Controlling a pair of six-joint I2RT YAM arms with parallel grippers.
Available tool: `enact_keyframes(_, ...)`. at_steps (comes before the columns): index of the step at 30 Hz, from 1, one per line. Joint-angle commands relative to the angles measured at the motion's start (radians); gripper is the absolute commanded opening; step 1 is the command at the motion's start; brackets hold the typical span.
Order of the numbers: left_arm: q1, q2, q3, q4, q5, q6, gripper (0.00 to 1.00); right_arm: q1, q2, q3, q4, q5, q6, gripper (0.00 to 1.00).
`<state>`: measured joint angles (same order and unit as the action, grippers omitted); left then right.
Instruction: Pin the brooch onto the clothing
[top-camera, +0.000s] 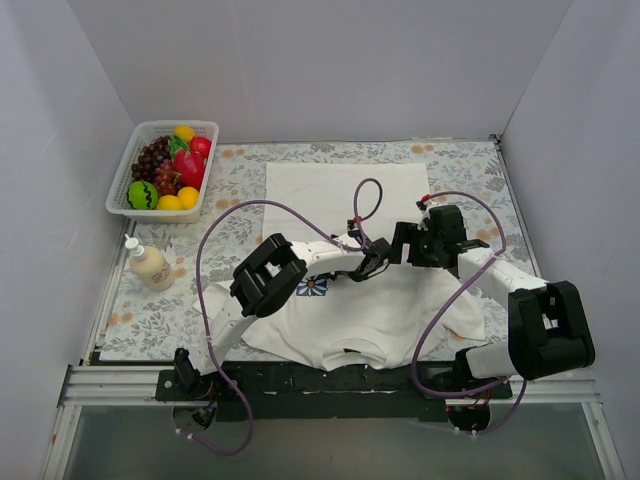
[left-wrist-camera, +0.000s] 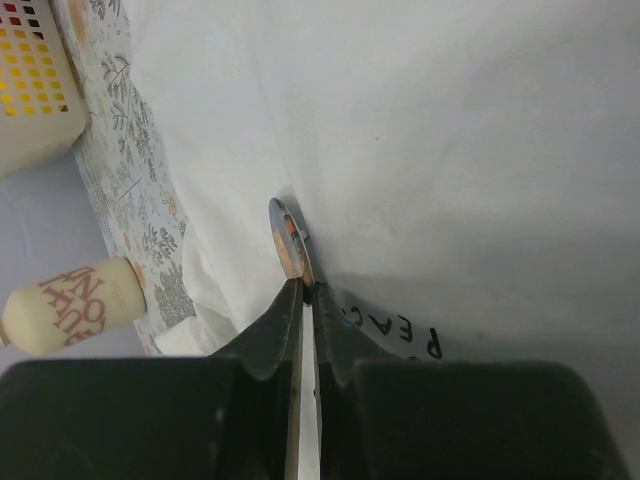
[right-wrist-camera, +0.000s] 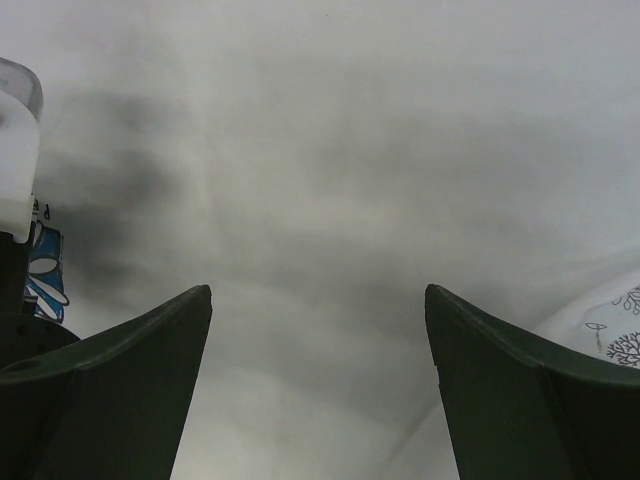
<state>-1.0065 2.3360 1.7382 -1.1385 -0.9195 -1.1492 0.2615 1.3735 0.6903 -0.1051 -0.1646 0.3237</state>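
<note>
The white T-shirt lies on the table, neck towards the arms, with its flower print beside the left arm. My left gripper is over the shirt's upper part. In the left wrist view it is shut on the brooch, a small round disc seen edge-on with orange patches, held against the shirt fabric near black lettering. My right gripper is close beside the left one. In the right wrist view it is open and empty just above the shirt. The brooch is hidden in the top view.
A white basket of toy fruit stands at the back left. A small bottle stands left of the shirt. The shirt's lower part lies at the back on the floral table cover. White walls enclose the table.
</note>
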Motion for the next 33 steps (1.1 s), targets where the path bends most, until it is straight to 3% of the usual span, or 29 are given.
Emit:
enact_keyframes(1, -0.029, 0.008, 0.064, 0.071, 0.119, -0.029, 0.0, 0.001, -0.028, -0.006, 0.033, -0.036, -0.018, 0.94)
enact_keyframes(10, -0.027, -0.019, 0.11, 0.103, 0.123, 0.0, 0.0, -0.001, -0.024, 0.0, 0.031, -0.058, -0.034, 0.93)
enact_keyframes(21, -0.024, -0.279, -0.087, 0.422, 0.264, 0.046, 0.0, -0.001, -0.019, -0.009, 0.048, -0.122, -0.052, 0.9)
enact_keyframes(33, 0.017, -0.464, -0.262, 0.628, 0.366, 0.022, 0.0, 0.002, -0.051, -0.032, 0.096, -0.194, -0.069, 0.9)
